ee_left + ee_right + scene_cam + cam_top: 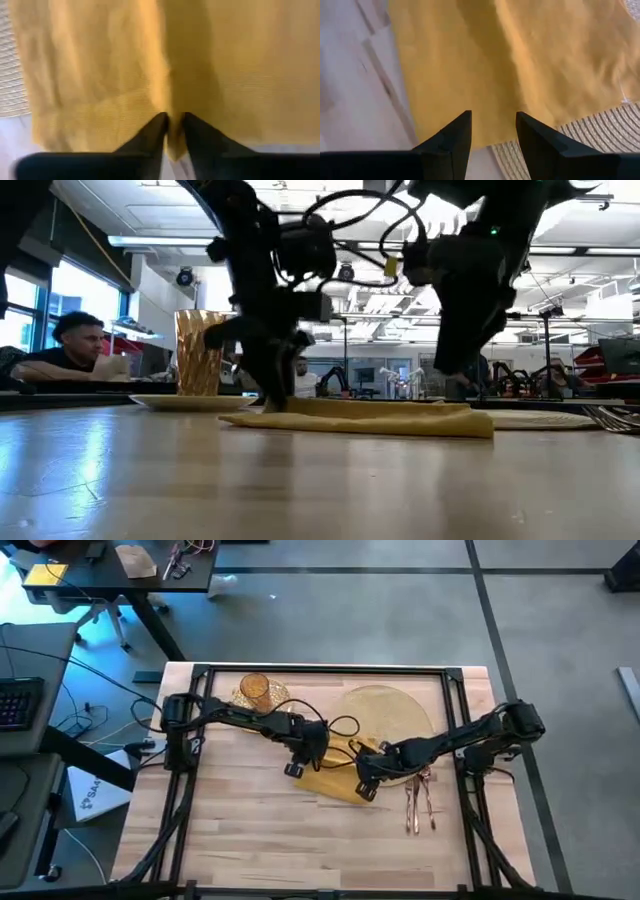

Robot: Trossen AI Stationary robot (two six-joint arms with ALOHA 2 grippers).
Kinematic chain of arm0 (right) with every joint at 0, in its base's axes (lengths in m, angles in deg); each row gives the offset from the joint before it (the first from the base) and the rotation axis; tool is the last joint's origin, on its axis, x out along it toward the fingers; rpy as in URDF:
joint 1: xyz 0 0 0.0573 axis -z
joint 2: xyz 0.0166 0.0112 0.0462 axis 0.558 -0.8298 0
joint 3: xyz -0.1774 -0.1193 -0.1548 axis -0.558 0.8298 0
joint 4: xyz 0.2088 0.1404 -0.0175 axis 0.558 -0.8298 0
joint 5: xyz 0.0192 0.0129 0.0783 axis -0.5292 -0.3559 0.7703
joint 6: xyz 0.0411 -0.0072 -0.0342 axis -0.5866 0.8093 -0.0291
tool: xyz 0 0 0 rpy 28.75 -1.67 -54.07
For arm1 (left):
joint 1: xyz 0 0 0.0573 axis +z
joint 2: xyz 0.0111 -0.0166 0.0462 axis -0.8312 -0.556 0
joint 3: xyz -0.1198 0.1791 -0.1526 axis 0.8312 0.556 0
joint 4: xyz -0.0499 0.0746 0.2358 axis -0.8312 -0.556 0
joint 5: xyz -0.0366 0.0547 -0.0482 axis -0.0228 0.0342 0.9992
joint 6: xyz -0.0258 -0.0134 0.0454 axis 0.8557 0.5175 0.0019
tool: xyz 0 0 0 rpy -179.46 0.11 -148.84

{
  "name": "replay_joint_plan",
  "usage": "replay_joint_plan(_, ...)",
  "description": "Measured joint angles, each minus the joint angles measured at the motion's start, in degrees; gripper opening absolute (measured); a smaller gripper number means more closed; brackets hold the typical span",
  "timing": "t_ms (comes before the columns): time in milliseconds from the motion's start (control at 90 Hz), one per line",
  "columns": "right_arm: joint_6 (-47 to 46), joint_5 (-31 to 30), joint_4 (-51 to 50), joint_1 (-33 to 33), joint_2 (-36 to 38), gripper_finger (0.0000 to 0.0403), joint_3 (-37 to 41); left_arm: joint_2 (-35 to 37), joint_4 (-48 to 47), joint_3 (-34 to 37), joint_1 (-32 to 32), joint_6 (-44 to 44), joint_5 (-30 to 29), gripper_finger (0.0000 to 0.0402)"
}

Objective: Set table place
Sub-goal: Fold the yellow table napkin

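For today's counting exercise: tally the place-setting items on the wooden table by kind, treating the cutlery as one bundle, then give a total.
Woven placemat: 1
Plate: 1
Amber glass: 1
Yellow napkin: 1
Cutlery bundle: 1
Total: 5

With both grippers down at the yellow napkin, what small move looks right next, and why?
Probably close the right gripper on the napkin's near edge. Its fingers are open over the cloth where it overlaps the placemat, while the left gripper already pinches a fold. With both ends held, the arms could likely lift or spread the napkin evenly.
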State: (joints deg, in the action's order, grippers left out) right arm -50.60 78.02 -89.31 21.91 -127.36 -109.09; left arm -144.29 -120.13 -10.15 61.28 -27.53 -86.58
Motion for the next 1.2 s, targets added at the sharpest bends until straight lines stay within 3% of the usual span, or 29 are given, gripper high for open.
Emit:
replay_joint_plan(322,8.08,-4.32,-2.00,1.37,-2.39,0.0141,0.02,2.75,-5.48,-4.44,-1.77,1.00,-2.14,0.0002)
replay_joint_plan(567,19.25,-5.33,2.39,5.53,-3.44,0.0194,0.02,3.53,-7.26,-4.61,-2.67,-0.54,-4.79,0.0001)
replay_joint_plan(767,23.67,5.26,2.70,9.08,-8.35,0.0197,0.02,3.53,-7.63,-4.60,-2.64,-0.32,-4.71,0.0000)
replay_joint_plan(956,23.30,6.36,3.67,8.84,-9.73,0.0149,0.00,3.53,-7.67,-4.61,-2.73,0.39,-4.58,0.0000)
replay_joint_plan(1200,22.02,7.27,3.41,8.50,-8.89,0.0013,0.00,4.63,-7.54,-4.58,-2.75,2.77,-7.97,0.0000)
